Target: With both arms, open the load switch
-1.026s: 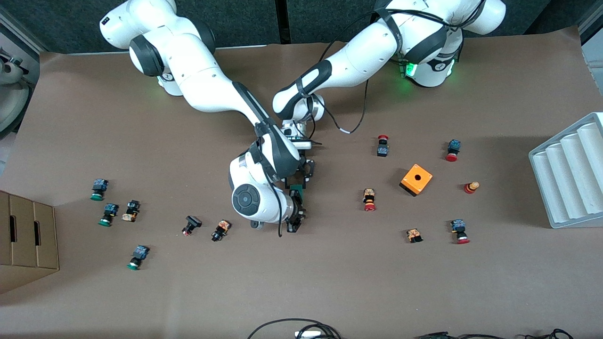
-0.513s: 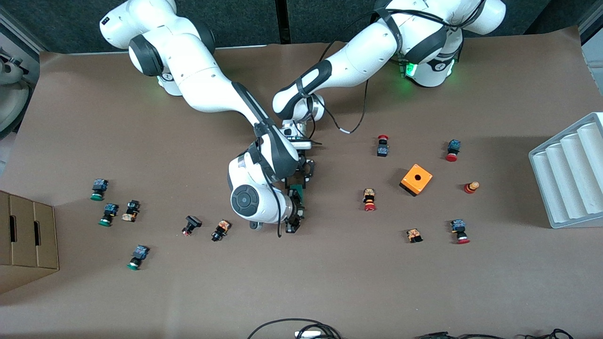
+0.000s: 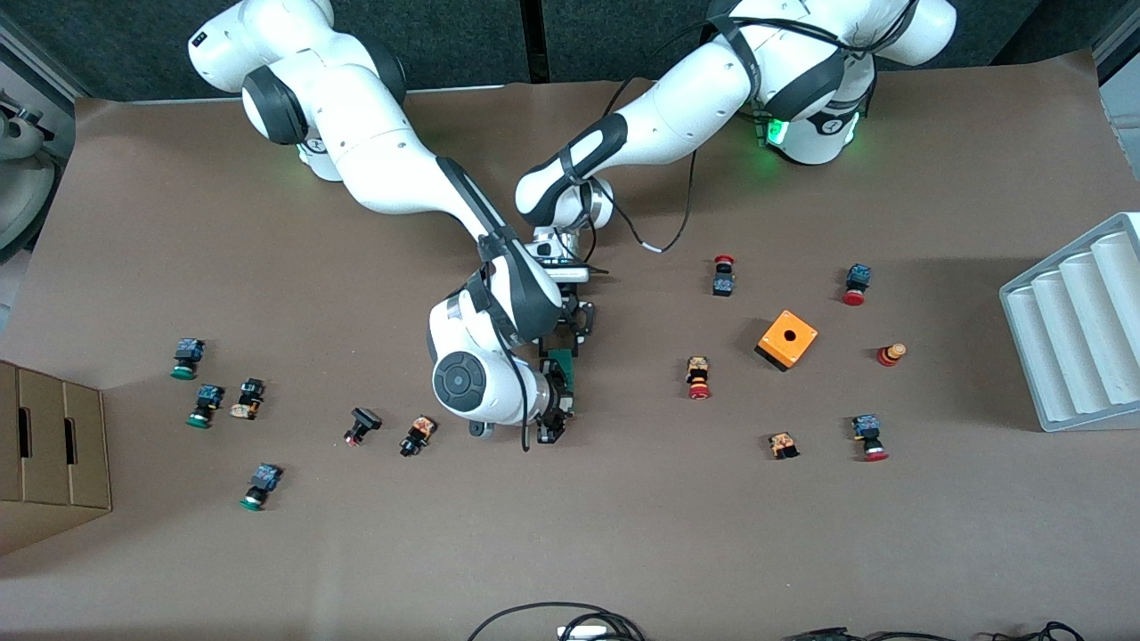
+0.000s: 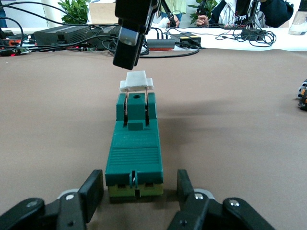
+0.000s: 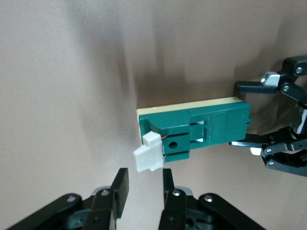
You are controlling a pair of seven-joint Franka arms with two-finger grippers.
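Note:
The load switch, a slim dark green block on a yellow base, lies mid-table. Its white piece stands raised at the end nearer the front camera. My left gripper is part open around the switch's other end, one finger on each long side. My right gripper is open just short of the white piece, with nothing between its fingers. It hangs above that piece in the left wrist view.
Small push buttons lie scattered, red-capped ones toward the left arm's end and green-capped ones toward the right arm's end. An orange cube, a grey ridged tray and a cardboard box are also there.
My right gripper has opened, let go of the white piece and drawn back slightly. The left gripper and the switch have not moved.

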